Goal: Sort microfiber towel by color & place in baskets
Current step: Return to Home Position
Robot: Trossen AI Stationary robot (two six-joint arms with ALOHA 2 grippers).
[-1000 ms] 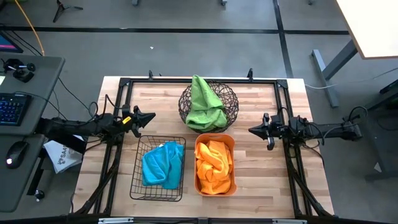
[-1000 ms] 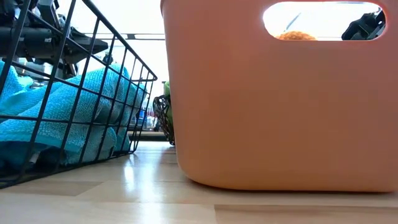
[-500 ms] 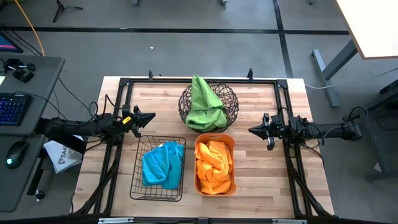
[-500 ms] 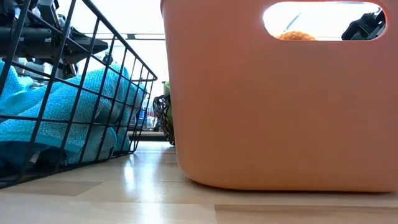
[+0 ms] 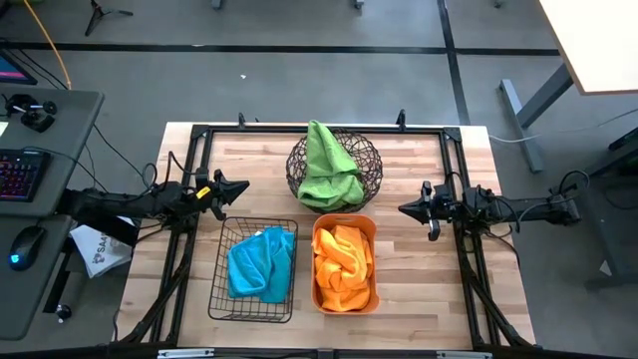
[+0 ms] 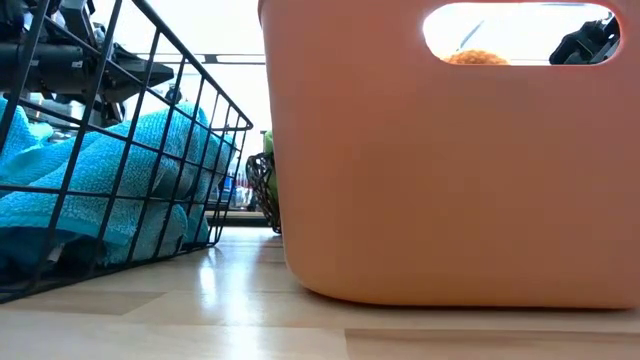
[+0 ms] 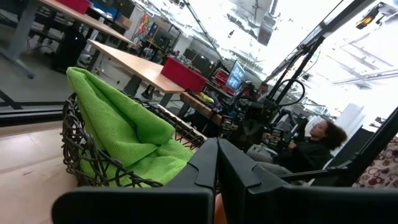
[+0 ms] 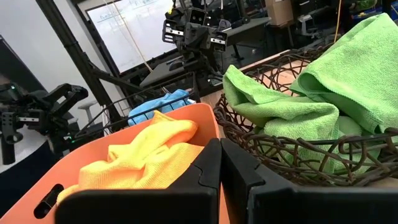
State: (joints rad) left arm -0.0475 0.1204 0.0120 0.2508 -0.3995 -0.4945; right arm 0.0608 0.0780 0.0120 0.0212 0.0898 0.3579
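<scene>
Homing step, I'm judging: left claw (image 5: pixel 239 186) at nine o'clock on the worktop (image 5: pixel 419 289), right claw (image 5: pixel 404 209) at three, both sitting clenched, empty; only parking remaining.

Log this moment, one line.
green towels: wire bowl; blue towels: black basket; orange towels: orange tub; left gripper: shut, left edge; right gripper: shut, right edge

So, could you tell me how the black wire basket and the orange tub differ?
The black wire basket has open grid sides and holds blue towels; the orange tub has solid plastic walls and holds orange towels. Both are rectangular and stand side by side.
</scene>
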